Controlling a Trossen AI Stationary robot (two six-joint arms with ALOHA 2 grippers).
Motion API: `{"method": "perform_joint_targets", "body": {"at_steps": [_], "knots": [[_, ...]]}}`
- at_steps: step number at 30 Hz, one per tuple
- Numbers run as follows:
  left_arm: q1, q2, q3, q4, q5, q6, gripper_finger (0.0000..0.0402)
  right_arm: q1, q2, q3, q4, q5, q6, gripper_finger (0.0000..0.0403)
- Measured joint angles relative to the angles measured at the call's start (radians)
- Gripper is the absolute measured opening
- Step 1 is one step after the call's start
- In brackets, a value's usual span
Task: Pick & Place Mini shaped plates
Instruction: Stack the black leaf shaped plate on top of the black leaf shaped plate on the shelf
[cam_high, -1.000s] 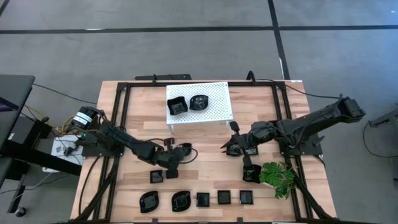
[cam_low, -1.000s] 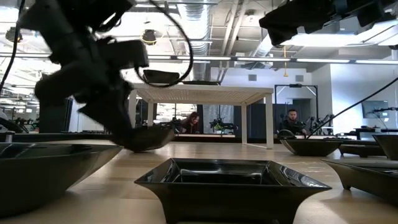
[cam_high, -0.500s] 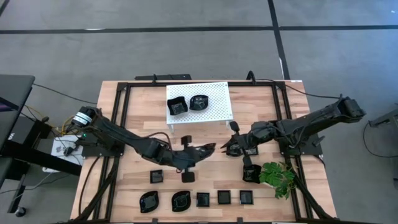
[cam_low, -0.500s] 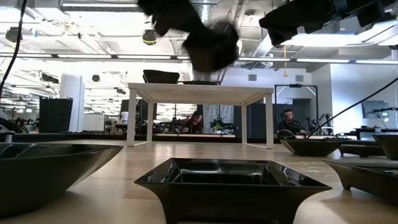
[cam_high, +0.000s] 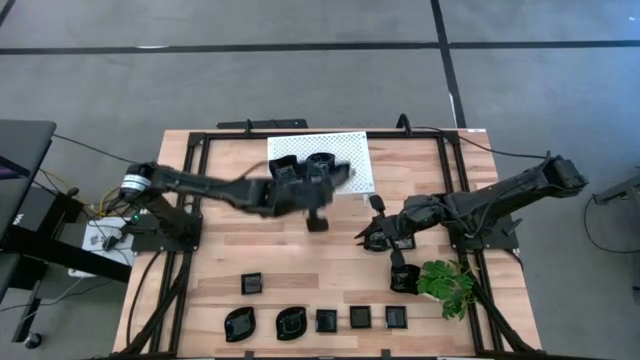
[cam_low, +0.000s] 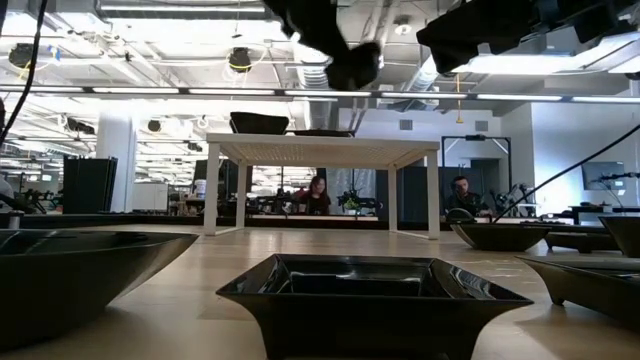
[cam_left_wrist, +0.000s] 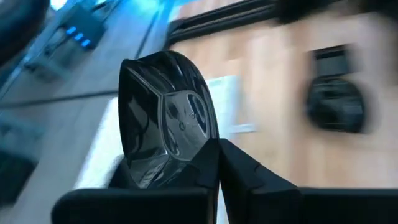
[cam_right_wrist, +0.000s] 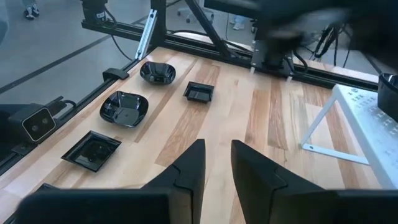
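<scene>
Left gripper (cam_left_wrist: 214, 163) is pinching a shiny black rounded mini plate (cam_left_wrist: 166, 118) tight, above the white holey rack (cam_high: 356, 165).

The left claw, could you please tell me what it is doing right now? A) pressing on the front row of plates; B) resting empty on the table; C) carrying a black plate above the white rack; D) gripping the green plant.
C: the left claw is shut on a glossy black plate, and the high view shows it over the white rack.
</scene>
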Motion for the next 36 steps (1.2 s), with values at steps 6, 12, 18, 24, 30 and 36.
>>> {"method": "perform_joint_targets", "body": {"at_steps": [6, 12, 18, 24, 30, 36], "knots": [[0.165, 0.000, 0.000, -0.039, 0.095, 0.003, 0.0009, 0.000, 0.000, 0.000, -0.007, 0.000, 0.000, 0.0072], [0.212, -0.001, -0.053, -0.089, 0.138, 0.033, 0.0012, 0.000, 0.000, 0.000, -0.041, 0.000, 0.000, 0.0072], [0.205, 0.000, -0.102, -0.086, 0.134, 0.081, 0.0011, 0.000, 0.000, 0.000, -0.053, 0.000, 0.000, 0.0072], [0.205, -0.006, -0.103, -0.078, 0.127, 0.113, 0.0028, 0.000, 0.000, 0.000, -0.052, 0.000, -0.001, 0.0072], [0.202, -0.009, -0.104, -0.077, 0.065, 0.153, 0.0067, -0.002, 0.000, 0.000, -0.049, 0.000, -0.004, 0.0072], [0.126, -0.071, -0.101, -0.059, -0.030, 0.180, 0.0091, -0.003, 0.000, 0.000, -0.049, 0.000, -0.011, 0.0072]]}}
